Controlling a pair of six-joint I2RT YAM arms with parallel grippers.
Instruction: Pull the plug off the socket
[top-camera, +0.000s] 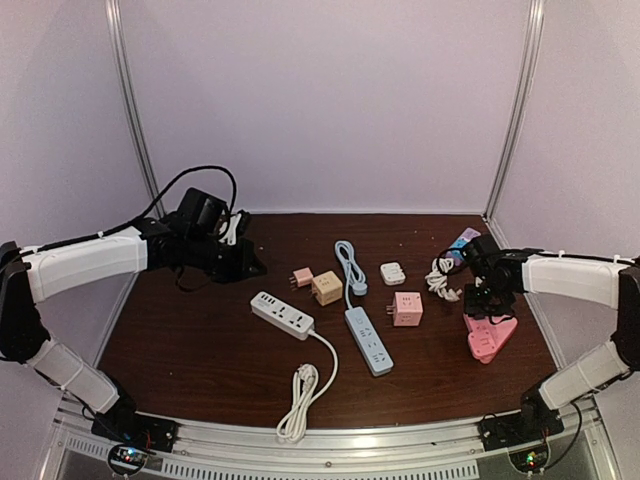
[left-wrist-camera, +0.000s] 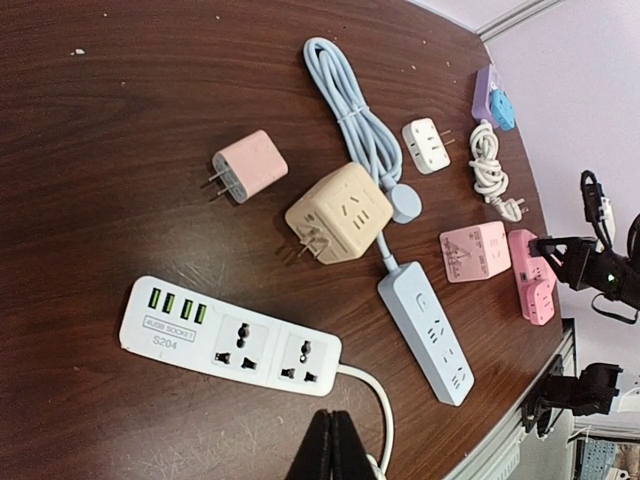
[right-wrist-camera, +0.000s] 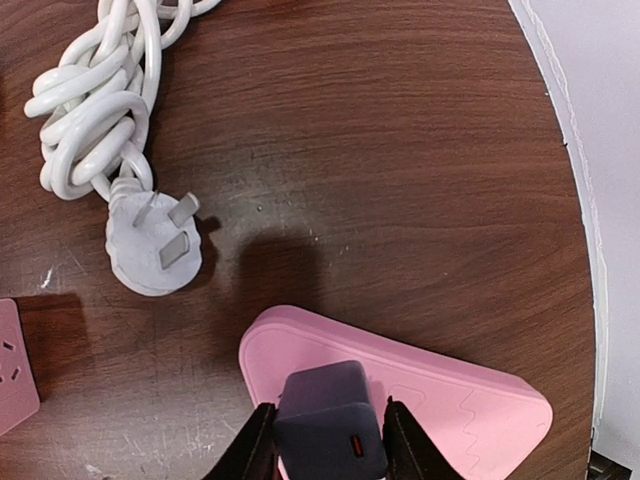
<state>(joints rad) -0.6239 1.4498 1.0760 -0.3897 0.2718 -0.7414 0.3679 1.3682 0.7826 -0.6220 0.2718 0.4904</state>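
Left tool (left-wrist-camera: 335, 450): I see its two fingers pressed together with nothing between them, hovering over the desk (top-camera: 200, 340), left of centre in the top view.
White power strip (top-camera: 282, 315): lies flat left of centre, four green-lit USB ports at one end. Its white cord (top-camera: 300, 395) ends in a coil near the front edge.
Pink adapter (top-camera: 303, 276): just beside the beige cube socket (top-camera: 327, 288), pins out, not plugged into anything.
Blue power strip (top-camera: 368, 340): lies mid-desk, with its blue cable (top-camera: 350, 265) looped behind it.
Small white adapter (top-camera: 392, 273): on its own behind the pink cube socket (top-camera: 407, 308).
White bundled cable (right-wrist-camera: 95, 95): coiled, and its three-pin plug head lies pins up on the wood.
Pink socket (right-wrist-camera: 470, 410): a flat triangular block near the right edge of the desk.
Plug (right-wrist-camera: 330, 425): a dark grey block with a small red mark, seated upright on the pink socket.
Right tool (right-wrist-camera: 328, 410): narrowed around the plug, and I see a finger against each of its sides.
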